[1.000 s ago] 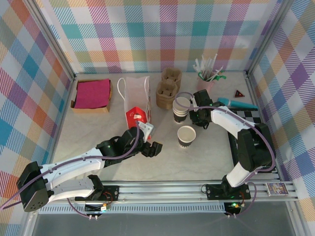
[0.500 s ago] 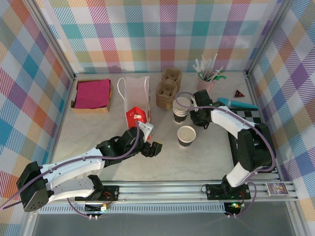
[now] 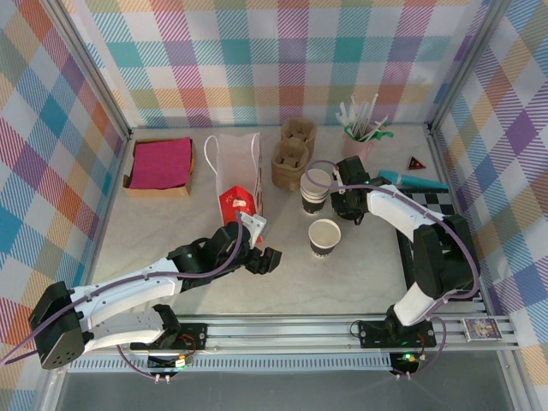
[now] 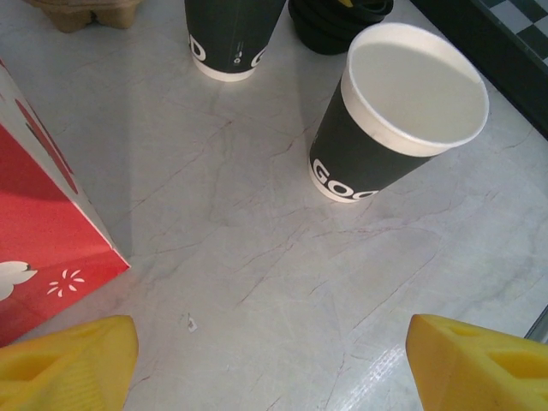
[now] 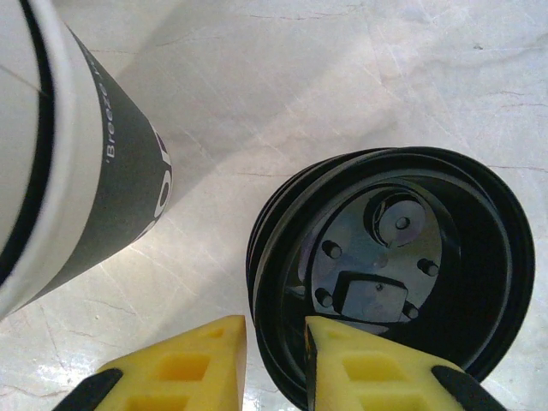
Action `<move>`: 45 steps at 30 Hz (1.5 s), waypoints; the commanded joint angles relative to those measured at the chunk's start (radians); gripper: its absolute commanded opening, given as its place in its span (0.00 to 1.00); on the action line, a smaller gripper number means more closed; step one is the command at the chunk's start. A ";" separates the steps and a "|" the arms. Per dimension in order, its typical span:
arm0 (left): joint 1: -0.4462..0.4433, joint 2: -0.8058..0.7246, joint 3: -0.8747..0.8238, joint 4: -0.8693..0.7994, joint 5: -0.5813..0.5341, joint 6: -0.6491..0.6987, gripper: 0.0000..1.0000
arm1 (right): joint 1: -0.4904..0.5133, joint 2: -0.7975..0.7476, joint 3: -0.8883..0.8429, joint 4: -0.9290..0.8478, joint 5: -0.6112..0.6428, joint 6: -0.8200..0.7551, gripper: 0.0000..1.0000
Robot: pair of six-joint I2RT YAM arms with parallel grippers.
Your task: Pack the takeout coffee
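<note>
On marble table (image 3: 360, 274), right gripper (image 5: 272, 332) straddles black lid's rim

Other clutter
Paper bag (image 4: 43, 214) left of the left gripper (image 4: 274, 360); lid stack (image 5: 390, 274) rim between the right gripper (image 5: 276, 324) fingers.

Over the last 1 s I can make out just 1 small change from here: my right gripper has opened a hair at the black lids. The shift is slight, barely past what the top view resolves.
</note>
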 commanded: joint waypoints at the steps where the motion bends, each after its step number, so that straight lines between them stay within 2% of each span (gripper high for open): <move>1: -0.010 -0.024 -0.015 -0.016 -0.016 -0.001 0.82 | 0.005 -0.009 0.017 0.002 0.015 0.010 0.27; 17: -0.009 -0.046 -0.028 -0.024 -0.028 -0.004 0.82 | 0.004 0.033 0.033 0.003 -0.004 0.006 0.25; 20: -0.009 -0.045 -0.028 -0.022 -0.028 -0.005 0.82 | 0.005 0.038 0.035 0.002 -0.006 0.008 0.22; 32: -0.010 -0.053 -0.035 -0.016 -0.031 -0.003 0.82 | 0.005 0.004 0.042 -0.018 -0.019 0.008 0.07; 45: -0.009 -0.063 -0.041 -0.007 -0.028 -0.006 0.82 | 0.006 -0.108 0.099 -0.133 -0.032 0.017 0.07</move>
